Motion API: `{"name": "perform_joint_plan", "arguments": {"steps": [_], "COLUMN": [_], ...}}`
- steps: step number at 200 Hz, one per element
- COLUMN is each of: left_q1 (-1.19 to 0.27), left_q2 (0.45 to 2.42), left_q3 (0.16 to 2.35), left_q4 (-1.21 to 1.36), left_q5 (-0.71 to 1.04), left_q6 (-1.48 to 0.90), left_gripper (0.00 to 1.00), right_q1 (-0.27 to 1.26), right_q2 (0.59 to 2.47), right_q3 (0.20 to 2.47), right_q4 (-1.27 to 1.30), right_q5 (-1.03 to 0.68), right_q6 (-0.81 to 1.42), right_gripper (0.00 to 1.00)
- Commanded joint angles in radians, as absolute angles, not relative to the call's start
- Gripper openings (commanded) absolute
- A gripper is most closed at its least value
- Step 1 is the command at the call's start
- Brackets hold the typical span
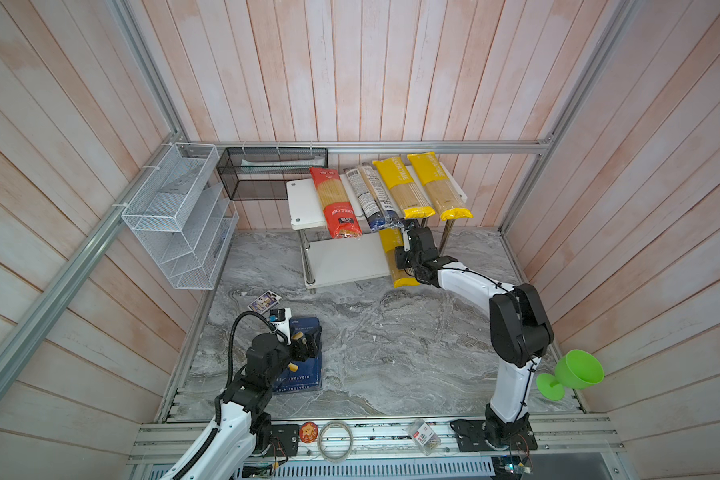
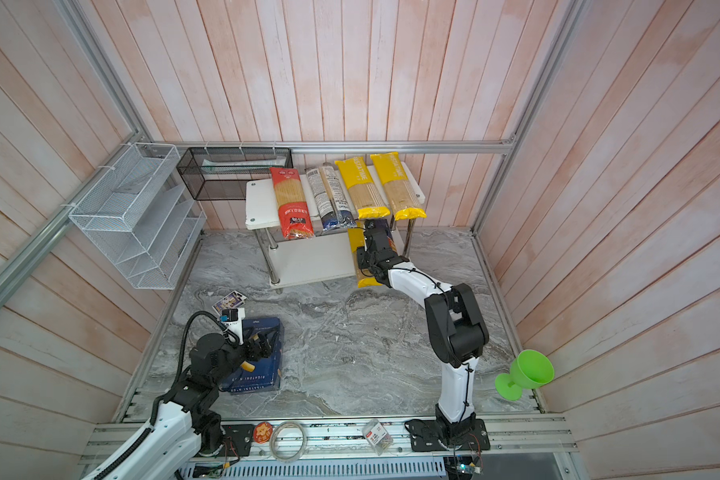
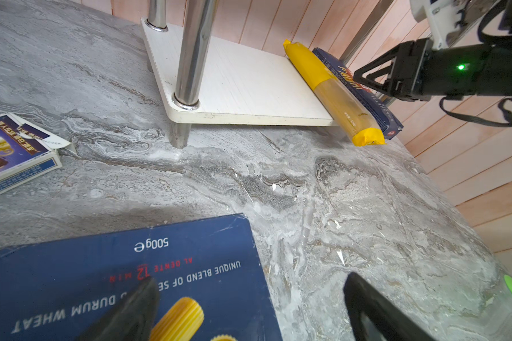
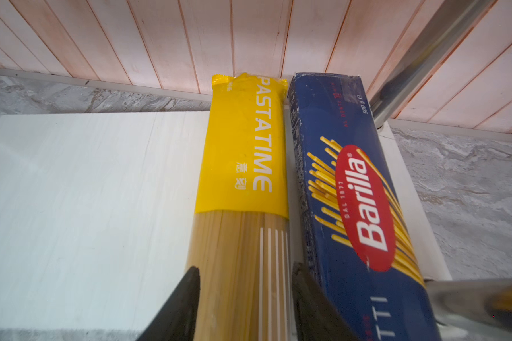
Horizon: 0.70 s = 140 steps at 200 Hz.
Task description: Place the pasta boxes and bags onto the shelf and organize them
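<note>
The shelf [image 1: 302,199] holds a red bag [image 1: 335,203], a dark blue and clear bag [image 1: 373,199] and two yellow bags [image 1: 404,189] [image 1: 439,187] side by side on its top board. On the lower board [image 4: 86,192] a third yellow bag [image 4: 243,177] lies beside the narrow Barilla spaghetti box [image 4: 361,206]. My right gripper [image 4: 245,265] [image 1: 408,226] is open, a finger on each side of that bag. The wide rigatoni box [image 3: 101,280] [image 1: 308,374] lies flat on the table. My left gripper [image 3: 250,279] [image 1: 308,345] hovers open over its edge.
A small card box [image 1: 264,300] lies near the rigatoni box. A white wire rack [image 1: 179,216] hangs on the left wall and a black mesh basket [image 1: 271,174] on the back wall. A green cup [image 1: 574,374] sits at the right. Chrome posts [image 3: 192,59] flank the lower board.
</note>
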State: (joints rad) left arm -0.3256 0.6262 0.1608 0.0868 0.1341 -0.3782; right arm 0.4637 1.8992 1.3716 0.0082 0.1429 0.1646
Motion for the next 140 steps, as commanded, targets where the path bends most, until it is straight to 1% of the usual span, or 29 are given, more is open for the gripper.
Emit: {"name": "perform_joint_plan", "arguments": {"steps": [1, 14, 34, 61, 77, 114, 140], "left_q1": [-0.322, -0.322, -0.321, -0.322, -0.321, -0.319, -0.318], "left_q2": [0.625, 0.631, 0.636, 0.623, 0.612, 0.62, 0.665], "left_q3": [0.187, 0.191, 0.191, 0.189, 0.192, 0.419, 0.537], "left_q4": [0.104, 0.098, 0.105, 0.096, 0.081, -0.22, -0.338], "left_q5": [0.122, 0.097, 0.116, 0.101, 0.082, -0.076, -0.093], "left_q6": [-0.368, -0.374, -0.367, -0.374, -0.384, -0.505, -0.521], "left_gripper": [1.0, 1.0, 1.0, 1.0, 1.0, 1.0, 1.0], "right_q1": [0.494, 0.514, 0.555, 0.638, 0.692, 0.783, 0.842], "right_q2": [1.821, 1.789, 1.722, 1.6, 1.527, 1.393, 1.329], "right_q3": [1.278, 1.236, 1.156, 1.053, 1.01, 0.921, 0.837], "right_q4": [0.057, 0.05, 0.048, 0.049, 0.034, -0.021, 0.0], "right_q5": [0.119, 0.125, 0.138, 0.164, 0.149, 0.057, 0.021], "right_q6": [0.196, 0.203, 0.235, 0.277, 0.287, 0.335, 0.369], "right_gripper": [0.5, 0.51, 0.51, 0.51, 0.52, 0.53, 0.53]}}
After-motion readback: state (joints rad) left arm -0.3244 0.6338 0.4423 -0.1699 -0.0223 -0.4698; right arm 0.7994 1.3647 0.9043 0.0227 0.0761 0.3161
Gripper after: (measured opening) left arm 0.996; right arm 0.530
